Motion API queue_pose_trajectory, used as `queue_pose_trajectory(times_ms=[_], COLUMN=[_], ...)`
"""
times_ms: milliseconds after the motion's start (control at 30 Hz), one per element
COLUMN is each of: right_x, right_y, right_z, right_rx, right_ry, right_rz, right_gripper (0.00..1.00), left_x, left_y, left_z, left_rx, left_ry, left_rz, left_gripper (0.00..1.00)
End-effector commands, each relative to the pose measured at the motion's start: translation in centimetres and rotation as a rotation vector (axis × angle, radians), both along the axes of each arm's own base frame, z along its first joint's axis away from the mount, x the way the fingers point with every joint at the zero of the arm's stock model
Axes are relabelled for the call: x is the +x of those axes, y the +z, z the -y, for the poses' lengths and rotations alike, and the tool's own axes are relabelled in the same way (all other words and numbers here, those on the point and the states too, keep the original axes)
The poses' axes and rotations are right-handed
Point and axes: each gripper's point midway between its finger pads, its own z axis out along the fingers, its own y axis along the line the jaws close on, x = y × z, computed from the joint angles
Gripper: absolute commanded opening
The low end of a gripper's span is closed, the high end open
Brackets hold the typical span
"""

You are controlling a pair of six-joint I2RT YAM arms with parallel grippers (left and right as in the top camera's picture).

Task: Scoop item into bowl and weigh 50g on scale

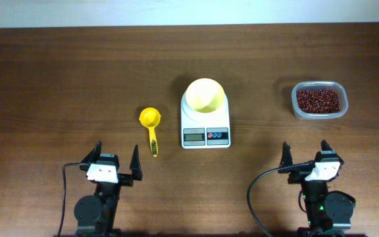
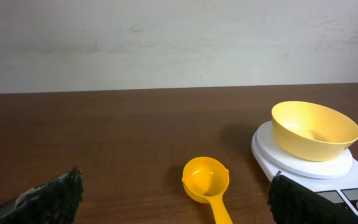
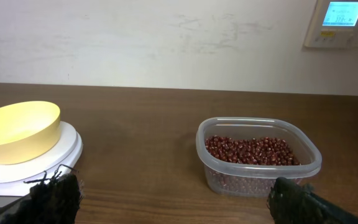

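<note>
bowl (image 1: 206, 94) on scale (image 1: 205, 137) at table (image 1: 77, 66) centre, yellow scoop (image 1: 151, 120) beside it, beans (image 1: 318, 100) in clear container (image 1: 295, 102) toward right edge, left pincer (image 1: 117, 153) and right pincer (image 1: 304, 150) wide open, empty

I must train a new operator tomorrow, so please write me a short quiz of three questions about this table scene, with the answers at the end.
1. Which is nearer to the yellow scoop: the left gripper or the right gripper?
2. True or false: the bowl stands on the scale.
3. The beans lie in: A the bowl, B the clear container, C the scoop.

Key: 1 the left gripper; 2 true; 3 B.
</note>
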Motion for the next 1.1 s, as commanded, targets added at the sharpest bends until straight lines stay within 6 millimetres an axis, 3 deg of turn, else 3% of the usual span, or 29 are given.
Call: queue_pose_trajectory(times_ms=[0, 400, 633, 767, 1067], right_x=[0.0, 0.0, 0.0, 0.0, 0.0], right_y=[-0.2, -0.2, -0.2, -0.2, -0.2], right_z=[-0.2, -0.2, -0.2, -0.2, -0.2], right_rx=[-0.006, -0.006, -0.006, -0.006, -0.006], right_ry=[0.007, 0.006, 0.007, 0.007, 0.007], right_rz=[0.0, 0.0, 0.0, 0.0, 0.0], right_gripper=[0.98, 0.99, 0.99, 0.99, 0.99], left_x=[0.0, 0.0, -0.8, -0.4, 3.8], left_y=[-0.1, 0.2, 3.6, 6.7, 10.8], left_z=[0.0, 0.0, 0.0, -0.1, -0.2], left_rx=[0.019, 0.018, 0.018, 0.018, 0.012], left_ry=[-0.002, -0.002, -0.001, 0.002, -0.001], left_rz=[0.003, 0.008, -0.012, -0.035, -0.268], left_gripper=[0.99, 0.99, 0.99, 0.99, 0.99])
